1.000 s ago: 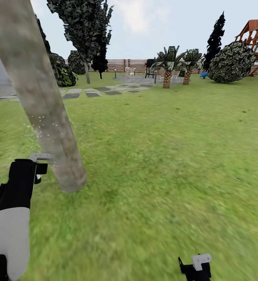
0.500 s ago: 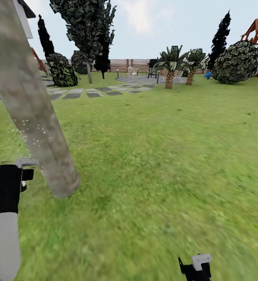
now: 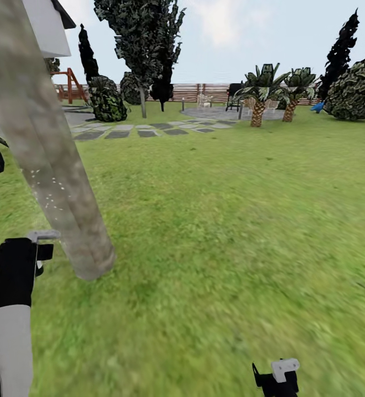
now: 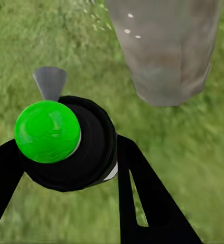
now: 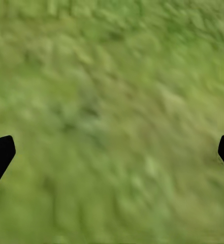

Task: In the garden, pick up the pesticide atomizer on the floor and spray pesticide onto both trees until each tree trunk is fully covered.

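- Lettering or brand marks: none legible on any surface.
- Left gripper clamps the pesticide atomizer, its grey nozzle aimed at the tree trunk just beside it on the lawn; white droplets speckle the bark.
- Left wrist view reveals a green cap.
- Right gripper hangs spread wide over grass, fingertips apart, holding nothing.

Your pesticide atomizer: a dark round bottle with a green cap and a grey nozzle, clamped between the jaws of your left gripper, nozzle toward the tree trunk. The trunk, pale grey-beige and mottled, stands at near left on the lawn, flecked with white droplets mid-height.
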{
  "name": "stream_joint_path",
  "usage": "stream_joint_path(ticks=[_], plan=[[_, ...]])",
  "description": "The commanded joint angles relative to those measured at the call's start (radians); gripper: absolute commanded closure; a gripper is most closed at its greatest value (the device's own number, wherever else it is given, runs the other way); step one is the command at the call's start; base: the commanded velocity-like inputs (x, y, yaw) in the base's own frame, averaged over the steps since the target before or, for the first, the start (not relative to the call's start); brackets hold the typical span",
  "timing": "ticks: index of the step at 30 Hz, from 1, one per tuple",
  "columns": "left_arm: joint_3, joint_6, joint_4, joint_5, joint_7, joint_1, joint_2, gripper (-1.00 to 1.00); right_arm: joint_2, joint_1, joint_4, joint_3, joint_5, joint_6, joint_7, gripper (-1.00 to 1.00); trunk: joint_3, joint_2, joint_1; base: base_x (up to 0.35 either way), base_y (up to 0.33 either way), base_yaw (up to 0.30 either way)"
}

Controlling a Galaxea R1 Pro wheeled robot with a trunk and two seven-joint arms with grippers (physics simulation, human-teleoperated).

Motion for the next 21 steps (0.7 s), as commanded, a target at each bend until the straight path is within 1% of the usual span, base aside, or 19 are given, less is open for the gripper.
stream_joint_path(ticks=[1,3,4,6,8,9,10,11,13,15,16,19,20,21], plan=[[0.0,0.002,0.001,0.022,-0.002,0.009,0.013,1.0,0.0,0.0,0.0,0.0,0.0,0.0,0.0,-1.0,0.0,0.0,0.0,0.241,-0.184,0.001],[-0.006,0.001,0.001,0.024,0.0,0.037,0.013,1.0,0.0,0.0,0.0,0.0,0.0,0.0,0.0,-1.0,0.0,0.0,0.0,0.229,-0.184,0.001],[-0.007,0.002,0.002,0.026,-0.004,0.047,0.004,1.0,0.0,0.0,0.0,0.0,0.0,0.0,0.0,-1.0,0.0,0.0,0.0,0.137,-0.11,0.02],[-0.007,0.002,0.031,0.026,-0.007,0.062,-0.023,1.0,0.0,0.0,0.001,0.0,0.0,0.0,0.0,-1.0,0.0,0.0,0.0,0.053,-0.042,0.158],[-0.007,-0.002,0.052,0.025,-0.008,0.067,-0.059,1.0,0.001,0.0,0.001,0.0,0.0,0.0,0.0,-1.0,0.0,0.0,0.0,0.014,-0.011,0.247],[-0.007,-0.029,0.056,0.024,-0.007,0.068,-0.078,1.0,0.001,0.0,0.001,0.0,0.0,0.0,0.0,-1.0,0.0,0.0,0.0,0.004,-0.003,0.27],[-0.007,-0.083,0.06,0.024,-0.002,0.069,-0.088,1.0,0.001,0.0,0.001,0.0,0.0,0.0,0.0,-1.0,0.0,0.0,0.0,0.002,-0.001,0.275],[-0.006,-0.117,0.061,0.022,0.002,0.069,-0.091,1.0,0.001,0.0,0.001,0.0,0.0,0.0,0.0,-1.0,0.0,0.0,0.0,0.001,-0.001,0.276],[0.0,-0.146,0.062,0.022,0.005,0.07,-0.088,1.0,0.002,0.0,0.002,0.0,0.0,0.0,0.001,-1.0,0.0,0.0,0.0,0.0,0.0,0.277],[0.022,-0.172,0.07,0.022,0.006,0.071,-0.084,1.0,0.005,0.0,0.002,0.0,0.0,0.0,0.001,-1.0,0.0,0.0,0.0,0.0,0.0,0.23],[0.047,-0.202,0.083,0.022,0.006,0.08,-0.084,1.0,0.005,0.0,0.002,0.0,0.0,0.0,0.001,-1.0,0.0,0.0,0.0,0.0,0.0,0.098],[0.123,-0.342,0.107,0.024,0.007,0.125,-0.092,1.0,0.004,0.0,0.002,0.0,0.0,0.0,0.0,-1.0,0.0,0.0,0.0,0.028,0.0,0.029],[0.137,-0.377,0.119,0.025,0.007,0.143,-0.094,1.0,0.003,0.0,0.002,0.0,0.0,0.0,0.0,-1.0,0.0,0.0,0.0,0.251,0.0,0.003],[0.138,-0.381,0.122,0.025,0.007,0.146,-0.095,1.0,0.003,0.0,0.002,0.0,0.0,0.0,0.0,-1.0,0.0,0.0,0.0,0.275,0.0,0.002]])
